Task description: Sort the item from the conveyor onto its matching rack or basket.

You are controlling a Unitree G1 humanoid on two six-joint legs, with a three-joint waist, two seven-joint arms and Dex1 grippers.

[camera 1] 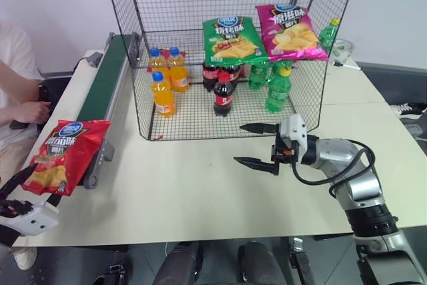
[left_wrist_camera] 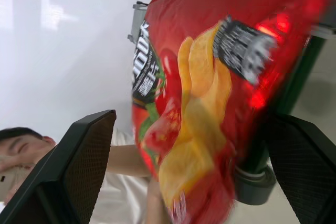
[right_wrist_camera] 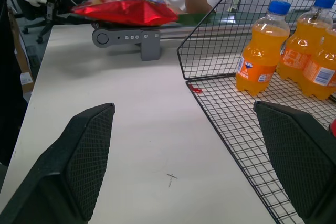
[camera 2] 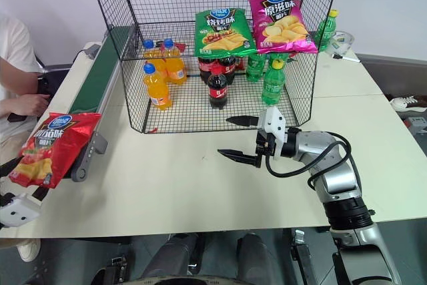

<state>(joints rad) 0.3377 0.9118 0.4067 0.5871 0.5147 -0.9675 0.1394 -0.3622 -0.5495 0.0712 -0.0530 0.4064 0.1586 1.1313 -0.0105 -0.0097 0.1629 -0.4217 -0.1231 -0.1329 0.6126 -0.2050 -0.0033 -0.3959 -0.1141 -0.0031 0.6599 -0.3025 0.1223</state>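
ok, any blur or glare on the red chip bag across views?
Left wrist view: red chip bag close up, motion-smeared, bright glare spots on its foil. Right wrist view: bag sharp, slight sheen. Left eye view: bag clear, print readable, on the conveyor end.

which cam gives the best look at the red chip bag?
Left eye view: the whole red chip bag shows, lying over the conveyor end, front side up. The right eye view shows much the same. Left wrist view has it close between the open fingers, cropped. Right wrist view sees it edge-on, far across the table.
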